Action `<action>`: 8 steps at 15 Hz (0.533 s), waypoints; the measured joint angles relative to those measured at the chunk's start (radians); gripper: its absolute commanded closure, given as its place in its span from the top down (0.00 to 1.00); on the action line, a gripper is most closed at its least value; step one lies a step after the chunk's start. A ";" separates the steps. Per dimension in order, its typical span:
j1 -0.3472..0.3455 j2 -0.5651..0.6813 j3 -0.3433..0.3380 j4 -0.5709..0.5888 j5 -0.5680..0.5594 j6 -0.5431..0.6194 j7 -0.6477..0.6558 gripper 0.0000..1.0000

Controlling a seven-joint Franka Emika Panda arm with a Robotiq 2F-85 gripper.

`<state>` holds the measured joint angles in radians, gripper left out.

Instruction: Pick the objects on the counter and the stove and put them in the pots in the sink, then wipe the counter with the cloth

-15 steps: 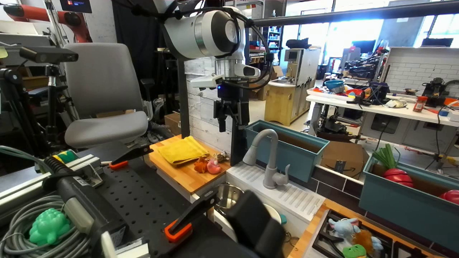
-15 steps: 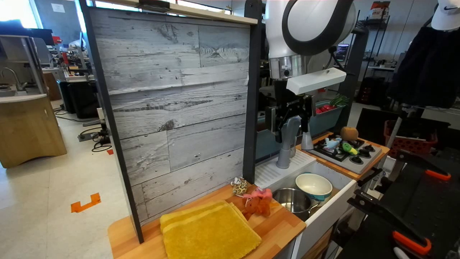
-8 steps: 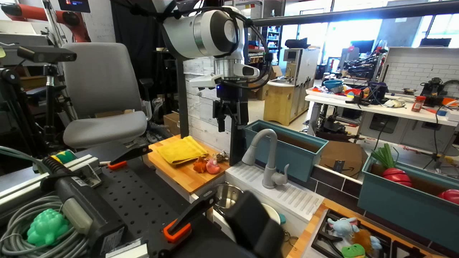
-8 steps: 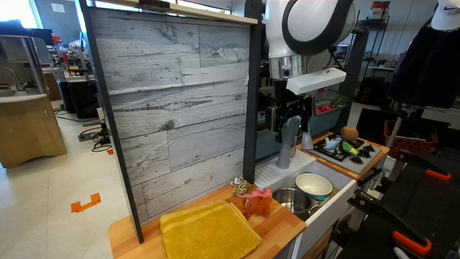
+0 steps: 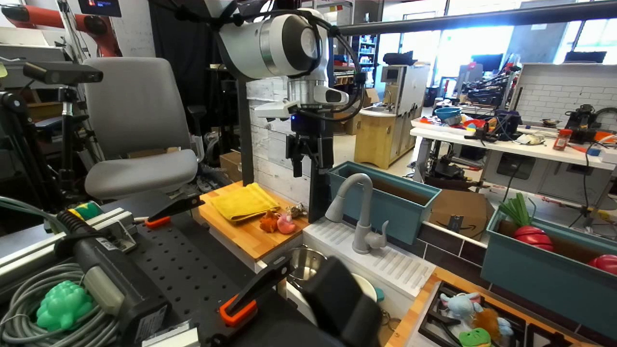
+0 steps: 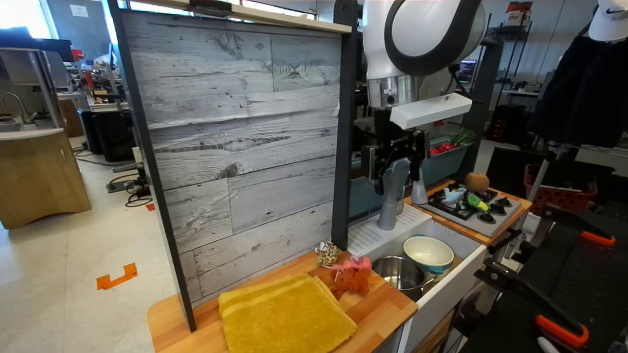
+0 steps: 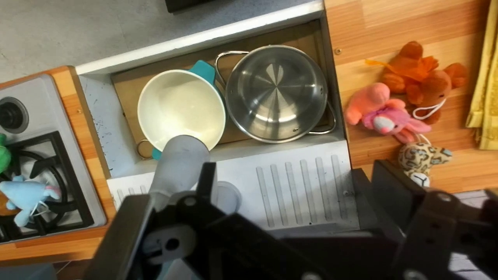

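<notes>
Wrist view: leopard-print toy (image 7: 418,157) on counter (image 7: 389,23), outside wide-spread jaws

Nike swoosh (image 6: 612,21) on white cap (image 6: 608,30), Amazon arrow (image 5: 474,224) on cardboard box (image 5: 460,205)

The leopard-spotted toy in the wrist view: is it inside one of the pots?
No, the leopard-spotted toy lies on the wooden counter, near the pink toy.
</notes>
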<state>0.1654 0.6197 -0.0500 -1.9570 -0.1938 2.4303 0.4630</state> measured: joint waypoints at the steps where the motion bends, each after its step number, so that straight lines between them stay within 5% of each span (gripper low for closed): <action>1: 0.000 0.006 0.003 0.000 0.005 0.029 0.000 1.00; 8: 0.008 0.134 0.047 0.040 0.115 0.171 -0.071 1.00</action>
<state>0.1734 0.7541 -0.0028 -1.9166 -0.0792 2.6012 0.3919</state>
